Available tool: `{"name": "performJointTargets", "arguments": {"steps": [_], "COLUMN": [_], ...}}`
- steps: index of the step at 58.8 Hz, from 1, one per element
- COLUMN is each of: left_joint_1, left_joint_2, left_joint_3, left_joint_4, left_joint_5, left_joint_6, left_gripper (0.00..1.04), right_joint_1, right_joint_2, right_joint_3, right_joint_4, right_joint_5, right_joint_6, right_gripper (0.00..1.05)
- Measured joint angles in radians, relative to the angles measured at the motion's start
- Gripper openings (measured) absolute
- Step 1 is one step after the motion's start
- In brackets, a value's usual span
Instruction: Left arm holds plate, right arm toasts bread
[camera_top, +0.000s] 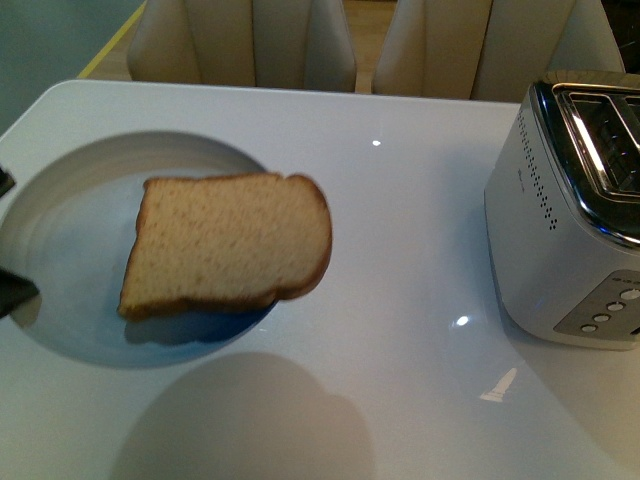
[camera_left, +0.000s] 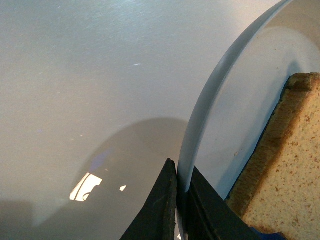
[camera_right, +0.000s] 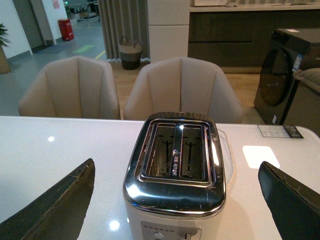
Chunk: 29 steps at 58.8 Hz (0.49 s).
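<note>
A pale blue-grey plate (camera_top: 70, 250) hangs above the white table at the left, casting a round shadow below it. On it lies the bread (camera_top: 230, 243), a tan slice with brown crust, its right side overhanging the rim. My left gripper (camera_top: 12, 290) shows only as black tips at the left edge; in the left wrist view its jaws (camera_left: 181, 200) are shut on the plate rim (camera_left: 210, 95), with the bread (camera_left: 287, 170) beside them. My right gripper (camera_right: 177, 200) stands open, its two black fingers (camera_right: 65, 200) wide apart on either side of the toaster (camera_right: 175, 185). Both toaster slots are empty.
The silver toaster (camera_top: 570, 220) stands at the table's right side, buttons on its front. Beige chairs (camera_top: 250, 40) line the far edge of the table (camera_top: 400, 200). A washing machine (camera_right: 295, 75) and a basket (camera_right: 130, 50) stand in the room behind.
</note>
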Motion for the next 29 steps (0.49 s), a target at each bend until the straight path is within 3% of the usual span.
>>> {"name": "performJointTargets", "arguments": {"steps": [29], "left_joint_1": [-0.329], "left_joint_2": [0.064], "left_joint_3": [0.372], "left_joint_4": [-0.188], "left_joint_5": [-0.137], "left_joint_6": [-0.183], "left_gripper": [0.03], "right_joint_1": [0.000], "right_joint_2": [0.000], "right_joint_3": [0.000], "right_joint_4": [0.000], "right_joint_5": [0.000], "right_joint_6": [0.000], "right_gripper": [0.96]}}
